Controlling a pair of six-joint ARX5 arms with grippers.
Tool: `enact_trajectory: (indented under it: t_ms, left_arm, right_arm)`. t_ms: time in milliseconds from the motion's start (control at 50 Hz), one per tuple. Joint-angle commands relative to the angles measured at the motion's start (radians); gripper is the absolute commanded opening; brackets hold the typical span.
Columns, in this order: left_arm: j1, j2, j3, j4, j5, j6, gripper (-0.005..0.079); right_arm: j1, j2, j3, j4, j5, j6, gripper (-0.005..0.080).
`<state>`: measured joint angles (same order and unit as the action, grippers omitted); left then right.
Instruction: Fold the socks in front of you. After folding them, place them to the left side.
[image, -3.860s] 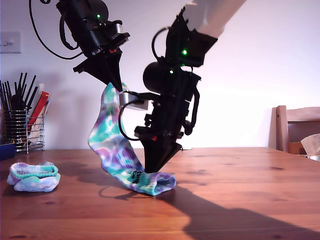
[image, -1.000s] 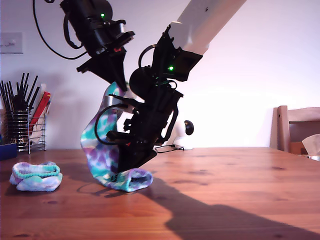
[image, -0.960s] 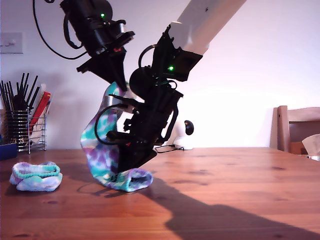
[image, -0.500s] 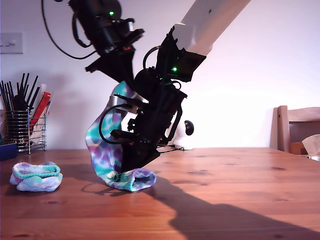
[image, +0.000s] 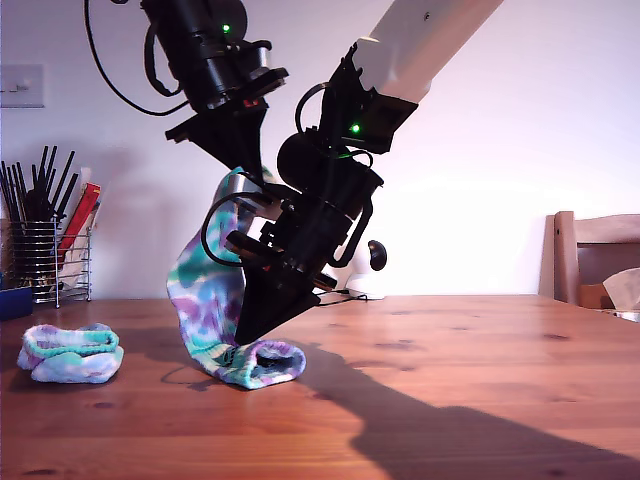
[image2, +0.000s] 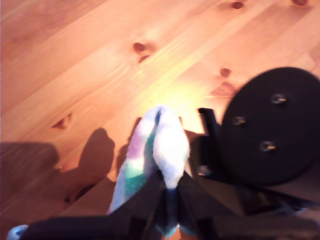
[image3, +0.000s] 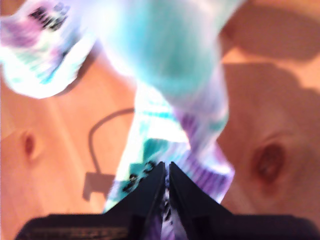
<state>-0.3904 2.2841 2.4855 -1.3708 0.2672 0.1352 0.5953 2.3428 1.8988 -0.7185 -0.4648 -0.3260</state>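
Hanging sock (image: 205, 300) now steeper, its open end nearer the exterior view's left (both grippers shifted too).

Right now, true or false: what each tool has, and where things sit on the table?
1. My first tool pinches the hanging sock by its upper end. True.
2. My second tool is open, clear of the fabric. False: it is shut on the hanging sock, low near the table.
3. A bundled sock lies at the exterior view's left. True.
4. The utensil rack stands at the exterior view's right. False: left.
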Motion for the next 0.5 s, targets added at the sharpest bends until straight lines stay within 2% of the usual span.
enact_trajectory:
  t_ms: [0, 260, 480]
  left_arm:
    - [0.003, -0.022, -0.001, 0.000, 0.000, 0.005, -0.0019]
    - [0.009, -0.022, -0.001, 0.000, 0.002, 0.034, -0.0019]
    - [0.000, -0.022, -0.001, 0.000, 0.006, 0.116, -0.0019]
  right_arm:
    - [-0.007, -0.073, 0.008, -0.011, -0.008, -0.035, -0.0012]
    - [-0.049, -0.177, 0.008, -0.080, -0.008, -0.168, -0.0012]
    - [-0.109, -0.230, 0.009, -0.082, -0.009, -0.262, -0.0012]
